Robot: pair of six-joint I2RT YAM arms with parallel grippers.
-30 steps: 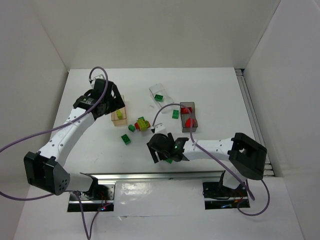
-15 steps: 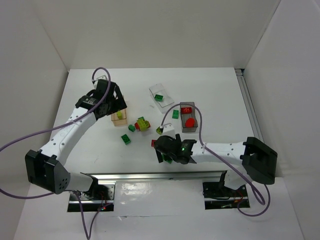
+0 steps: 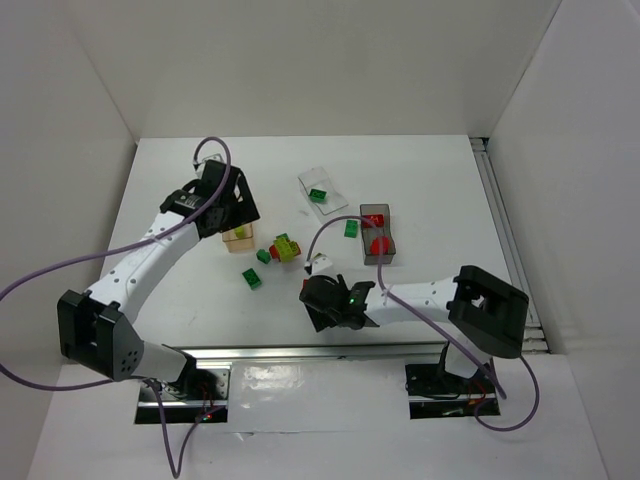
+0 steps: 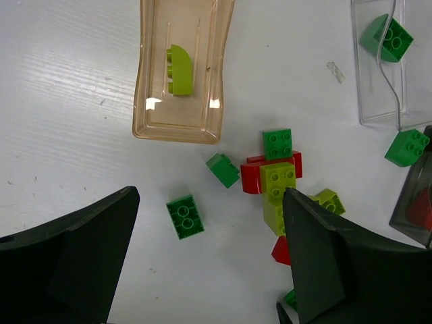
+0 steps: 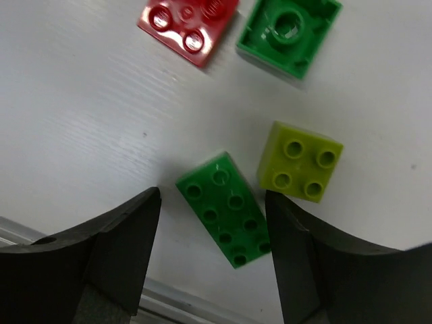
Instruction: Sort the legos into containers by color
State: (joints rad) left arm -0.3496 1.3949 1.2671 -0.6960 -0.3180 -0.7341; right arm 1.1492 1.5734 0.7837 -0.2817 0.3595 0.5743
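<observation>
"Right wrist: grip status?"
"Right gripper (image 5: 212,194) part open. Jaws straddle the long green brick (image 5: 226,210), with a gap showing on its 9 o'clock side, so nothing is clamped."
"Neighbours?"
"Yellow-green brick (image 5: 300,162) at its 2 o'clock, red brick (image 5: 187,20) at 12."
"Left?"
"Left gripper (image 4: 210,196) spread wide, empty. Amber bin (image 4: 177,133) at its 12 o'clock, one yellow-green piece (image 4: 179,69) inside."

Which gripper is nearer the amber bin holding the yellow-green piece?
Left. The left gripper is open right beside the amber bin, which lies just ahead of it. The right gripper is far off, nearer the robot, straddling a long green brick.
</observation>
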